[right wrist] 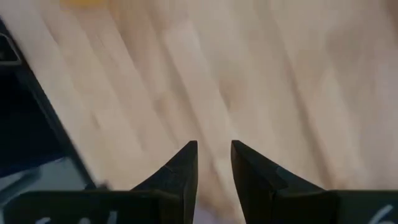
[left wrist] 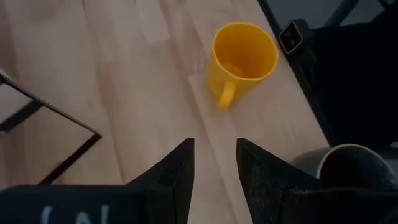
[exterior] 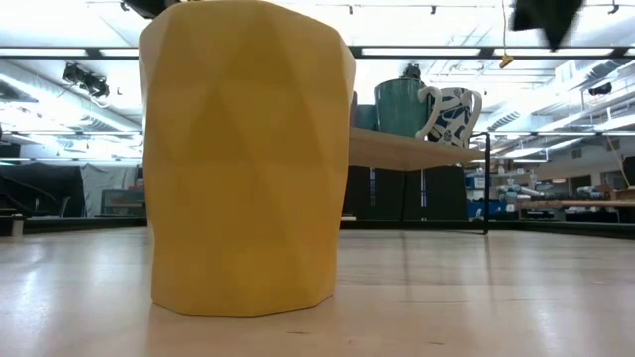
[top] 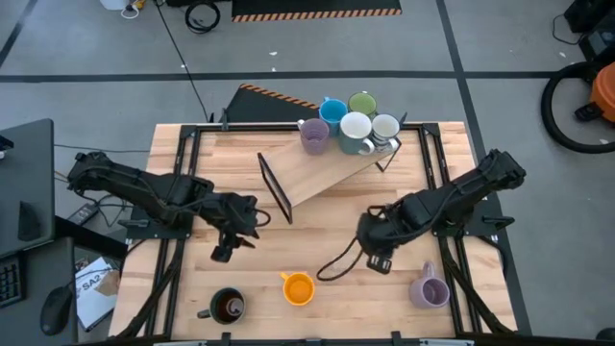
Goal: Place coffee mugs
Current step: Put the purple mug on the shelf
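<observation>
Four mugs, blue point(top: 332, 111), green point(top: 363, 102), white point(top: 355, 131) and pale point(top: 385, 127), stand on a wooden shelf point(top: 322, 171) by the worktop's point(top: 173, 154) far edge, with a purple mug point(top: 314, 136) beside them. Near the front edge stand a dark mug point(top: 229, 307), an orange mug point(top: 299, 288) and another purple mug point(top: 429, 289). The left claw point(top: 225, 252) and the right claw point(top: 378, 262) each hold nothing, fingers slightly apart.

Left gripper point(top: 233, 246) hangs empty, fingers parted; right gripper point(top: 377, 259) likewise.

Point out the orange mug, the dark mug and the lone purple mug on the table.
Orange faceted ceramic mug point(top: 299, 288), high view, rim.
Dark mug with brown inside point(top: 229, 307), high view, interior.
Lavender-purple ceramic mug point(top: 429, 290), high view, opening.
</observation>
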Controlling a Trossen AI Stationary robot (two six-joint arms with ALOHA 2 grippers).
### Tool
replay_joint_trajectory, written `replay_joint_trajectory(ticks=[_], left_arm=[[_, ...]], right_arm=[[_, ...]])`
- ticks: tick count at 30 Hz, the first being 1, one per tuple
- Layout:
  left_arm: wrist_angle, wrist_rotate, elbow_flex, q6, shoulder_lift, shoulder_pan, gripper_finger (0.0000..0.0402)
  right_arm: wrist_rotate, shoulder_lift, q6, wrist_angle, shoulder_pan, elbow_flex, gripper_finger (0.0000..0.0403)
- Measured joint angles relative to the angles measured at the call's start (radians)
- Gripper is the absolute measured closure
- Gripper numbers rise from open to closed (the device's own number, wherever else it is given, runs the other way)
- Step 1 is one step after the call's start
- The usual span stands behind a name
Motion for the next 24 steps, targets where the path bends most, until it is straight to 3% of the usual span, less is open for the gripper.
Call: replay_joint_trajectory(ticks=[3,7,11,18,24], left_arm=[[0.000,-0.016,0.000,0.056,0.000,0.000,0.0276],[0.001,-0.091,0.000,0.121,0.000,-0.001,0.0276],[0.001,-0.153,0.000,0.148,0.000,0.000,0.0276],[0.005,-0.159,0.000,0.158,0.000,0.000,0.0276],[0.013,-0.164,0.000,0.183,0.001,0.000,0.0276]], right_arm=[[-0.092,0.000,0.110,-0.067,0.050,0.000,0.0298],[-0.128,0.000,0.284,-0.069,0.129,0.000,0.0283],[-0.129,0.000,0.492,-0.028,0.225,0.000,0.0254],[-0.116,0.003,0.820,0.036,0.374,-0.020,0.0200],[-0.150,0.002,1.055,0.128,0.437,-0.091,0.0186]])
